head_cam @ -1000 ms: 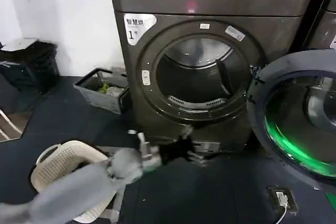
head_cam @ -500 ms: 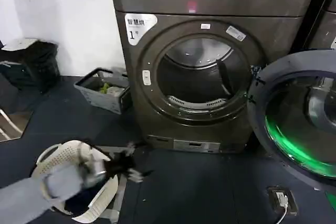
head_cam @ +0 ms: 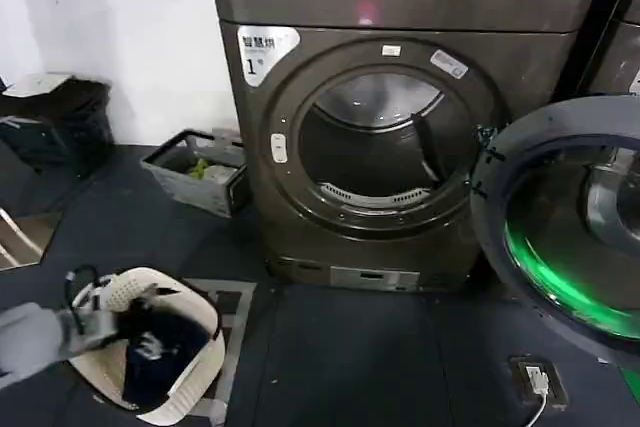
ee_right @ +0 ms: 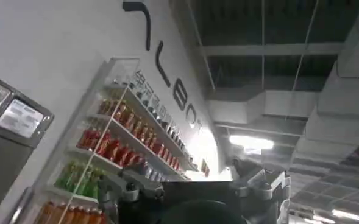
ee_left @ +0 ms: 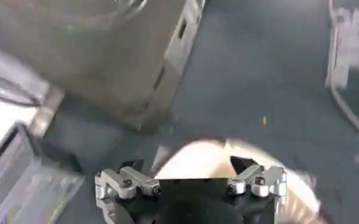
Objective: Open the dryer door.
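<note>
While swung wide, dryer door point(head_cam: 560, 227), left end effector point(head_cam: 90, 297) low.

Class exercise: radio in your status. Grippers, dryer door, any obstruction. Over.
Left gripper open, empty, low over the laundry basket. Right gripper raised, aimed at the ceiling. Dryer door swung wide open. Nothing blocking the drum opening.

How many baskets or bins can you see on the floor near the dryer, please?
2: a white laundry basket at lower left by the left gripper, and a grey bin against the wall left of the dryer. Others may be hidden.
</note>
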Tool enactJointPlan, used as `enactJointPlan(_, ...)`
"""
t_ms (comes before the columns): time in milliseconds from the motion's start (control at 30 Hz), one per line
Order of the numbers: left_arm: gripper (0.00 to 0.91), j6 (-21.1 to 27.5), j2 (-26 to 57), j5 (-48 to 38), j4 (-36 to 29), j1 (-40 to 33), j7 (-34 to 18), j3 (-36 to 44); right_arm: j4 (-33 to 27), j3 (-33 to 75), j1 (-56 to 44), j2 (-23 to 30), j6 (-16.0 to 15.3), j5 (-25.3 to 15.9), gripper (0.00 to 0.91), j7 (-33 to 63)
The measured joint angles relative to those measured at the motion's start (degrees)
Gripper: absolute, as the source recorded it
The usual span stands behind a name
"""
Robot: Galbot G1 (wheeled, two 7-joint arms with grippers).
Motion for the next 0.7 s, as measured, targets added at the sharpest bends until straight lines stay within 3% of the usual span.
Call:
enactJointPlan(400,0.907,0.2,2.4,3.1,7.3,0.7,2.0,0.0,-0.1,0.2,0.7,0.2,0.2,-0.9,0.907,0.3)
enactJointPlan(500,0.907,0.2,2.7,3.2,8.3,0.8,2.2,0.1,-0.8,1.1,0.6,0.1,1.1,-3.7,0.907,0.4)
enactJointPlan(700,0.907,0.8,2.7,3.5,9.0,0.8,2.9,0.1,-1.0,1.8,0.5,0.1,1.3,-3.9,0.907,0.5)
